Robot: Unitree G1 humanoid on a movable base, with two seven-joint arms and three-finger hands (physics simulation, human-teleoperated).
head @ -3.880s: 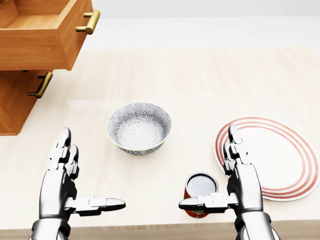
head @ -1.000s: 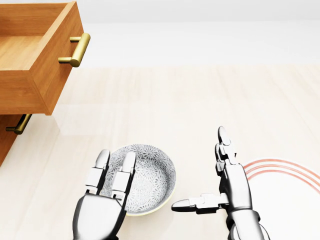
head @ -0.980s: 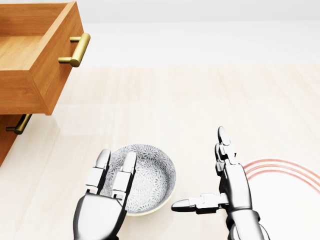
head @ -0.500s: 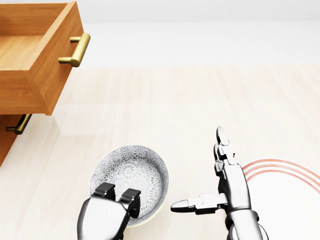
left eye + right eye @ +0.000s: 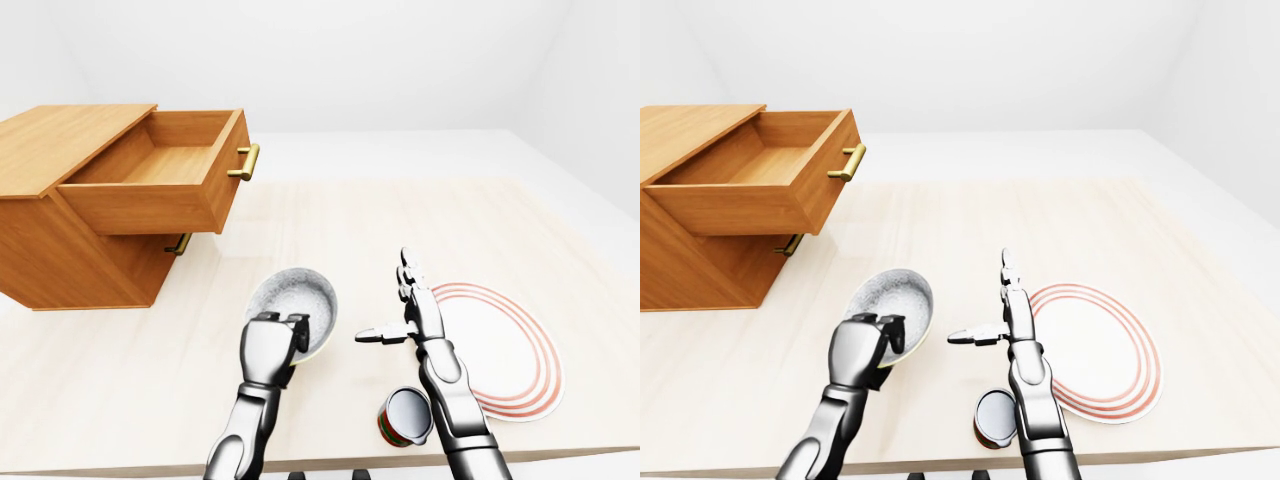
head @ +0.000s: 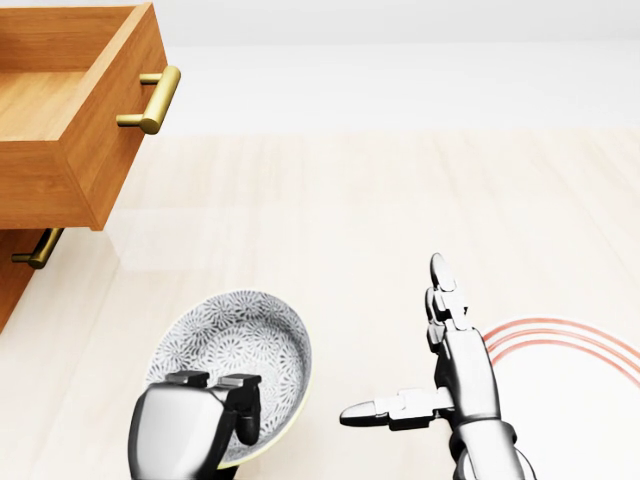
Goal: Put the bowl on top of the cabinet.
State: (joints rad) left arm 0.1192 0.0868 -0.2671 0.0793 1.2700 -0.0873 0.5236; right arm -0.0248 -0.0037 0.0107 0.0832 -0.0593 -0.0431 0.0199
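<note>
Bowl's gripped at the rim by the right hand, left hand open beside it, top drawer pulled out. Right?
Hands are swapped. The left hand is shut on the bowl rim; the right hand hangs open beside it, as the head view shows. The top drawer is pulled out.

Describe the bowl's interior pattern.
The bowl has a grey-and-white floral pattern, clearest in the head view.

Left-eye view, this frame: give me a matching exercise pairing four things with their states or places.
Things:
1. grey patterned ceramic bowl
2. wooden cabinet's upper drawer
3. right robot hand
4. red can

States:
A. pulled out
B. open, fingers spread
C. tilted, gripped by the left robot hand
D. beside the red-ringed white plate

Pairs: 1-C, 2-A, 3-B, 4-D
</note>
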